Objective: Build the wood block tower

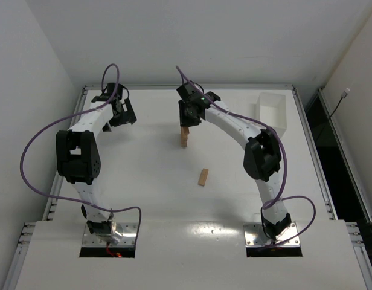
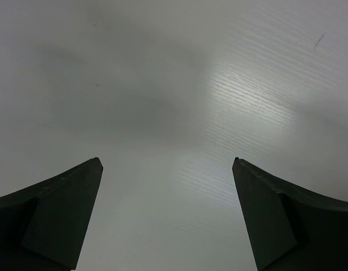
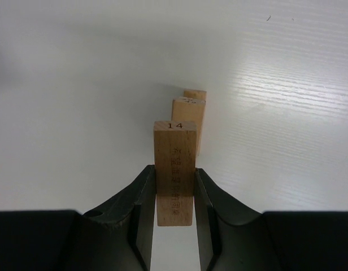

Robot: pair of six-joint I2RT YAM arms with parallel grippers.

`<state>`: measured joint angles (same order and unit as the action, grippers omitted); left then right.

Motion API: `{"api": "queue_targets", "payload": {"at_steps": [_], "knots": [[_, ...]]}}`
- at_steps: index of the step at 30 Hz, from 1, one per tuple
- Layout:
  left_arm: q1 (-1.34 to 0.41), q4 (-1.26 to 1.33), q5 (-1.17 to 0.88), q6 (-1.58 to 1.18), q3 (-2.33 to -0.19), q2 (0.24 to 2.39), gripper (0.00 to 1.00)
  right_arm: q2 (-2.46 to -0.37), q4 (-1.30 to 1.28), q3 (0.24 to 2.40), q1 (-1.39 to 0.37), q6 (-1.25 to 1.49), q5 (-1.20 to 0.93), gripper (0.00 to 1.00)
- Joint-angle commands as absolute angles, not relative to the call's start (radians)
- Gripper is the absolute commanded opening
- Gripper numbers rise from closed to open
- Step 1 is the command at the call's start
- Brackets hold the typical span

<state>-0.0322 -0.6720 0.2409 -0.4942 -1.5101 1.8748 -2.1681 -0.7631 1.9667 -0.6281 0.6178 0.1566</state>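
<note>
The left hand (image 1: pixel 118 112) hangs over the bench (image 1: pixel 144 193) well to the left of the tower (image 1: pixel 185 141), at about the same depth. In its own wrist view, the left hand (image 2: pixel 167 164) has its two dark fingers (image 2: pixel 61 209) spread wide apart. Nothing lies between them but the pale bench surface (image 2: pixel 174 84).

The tower stands near the middle of the bench as a narrow tan column. The right hand (image 1: pixel 186 124) sits directly over it, with its arm curving in from the right. In the right wrist view, the right hand (image 3: pixel 174 170) is clamped on one wood block (image 3: pixel 174 147). The fingers (image 3: pixel 141 197) press on the block's two long sides, and its far end carries the printed number 14. Just past that end, the tower (image 3: pixel 189 121) shows as two more tan block ends, one behind the other and slightly to the right. I cannot tell whether the held block touches the tower.

A loose wood block (image 1: pixel 203 176) lies flat on the bench, nearer than the tower and a little to its right, apart from it. The white tray (image 1: pixel 281 118) sits well to the right of the tower, by the bench's far right edge.
</note>
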Motion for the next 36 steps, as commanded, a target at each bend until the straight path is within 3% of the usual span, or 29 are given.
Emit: {"api": "queue_targets", "payload": {"at_steps": [1,16,24,27,30,32,33,36], "knots": [[-0.041,-0.667,0.242,-0.488,-1.548,1.839,1.0,-2.171,-0.744,2.02,-0.627,0.664,0.155,0.0],[-0.041,-0.667,0.224,-0.488,-1.566,1.878,1.0,-2.21,-0.706,2.04,-0.627,0.637,0.146,0.0],[-0.041,-0.667,0.215,-0.488,-1.566,1.887,1.0,-2.229,-0.697,2.04,-0.627,0.627,0.135,0.05],[-0.041,-0.667,0.215,-0.488,-1.566,1.887,1.0,-2.238,-0.696,2.04,-0.627,0.627,0.135,0.09],[-0.041,-0.667,0.215,-0.488,-1.566,1.887,1.0,-2.238,-0.696,2.04,-0.627,0.618,0.135,0.21],[-0.041,-0.667,0.215,-0.488,-1.566,1.896,1.0,-2.238,-0.696,2.04,-0.627,0.618,0.135,0.23],[-0.041,-0.667,0.215,-0.488,-1.566,1.896,1.0,-2.238,-0.696,2.04,-0.627,0.618,0.124,0.31],[-0.041,-0.667,0.215,-0.488,-1.566,1.896,1.0,-2.238,-0.696,2.04,-0.627,0.618,0.124,0.35]]}}
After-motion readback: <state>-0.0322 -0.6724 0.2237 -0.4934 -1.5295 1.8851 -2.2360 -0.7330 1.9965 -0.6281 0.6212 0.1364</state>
